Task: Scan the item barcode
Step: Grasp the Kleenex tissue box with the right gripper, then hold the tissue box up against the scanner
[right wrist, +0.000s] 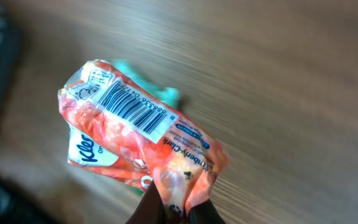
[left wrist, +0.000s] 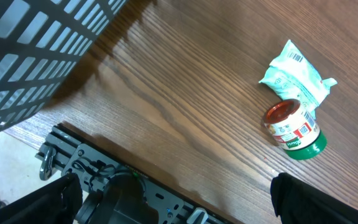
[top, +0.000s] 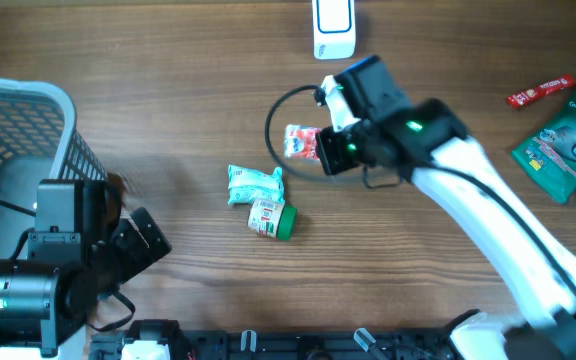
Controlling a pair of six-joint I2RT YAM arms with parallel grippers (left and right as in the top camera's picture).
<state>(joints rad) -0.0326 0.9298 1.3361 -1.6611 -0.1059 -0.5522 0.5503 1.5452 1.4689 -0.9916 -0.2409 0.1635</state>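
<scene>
One wood-grain table (top: 168,90), grey basket (top: 18,110) at edge, right tool (right wrist: 176,211) pinching orange packet (right wrist: 142,134), left tool (top: 128,225) spread

You see the table (top: 168,80) straight down from overhead. L wrist cam looks from high up, nearly straight down, sharing the jar (left wrist: 293,129) w/ overhead. R wrist cam: v. close on orange packet (right wrist: 135,137).

The setting is read as a mock shop checkout in a robotics lab. A wood-grain bench (top: 168,120) is laid out with small retail goods: an orange packet (top: 301,141) on which a printed barcode (right wrist: 132,109) is seen, a teal packet (top: 254,184), a green-lidded jar (top: 271,218), a green pouch (top: 560,145) and a red snack bar (top: 540,91). A grey plastic shopping basket (top: 18,130) is placed at the left. 2 robot arms are mounted at the near side, both black and white.
</scene>
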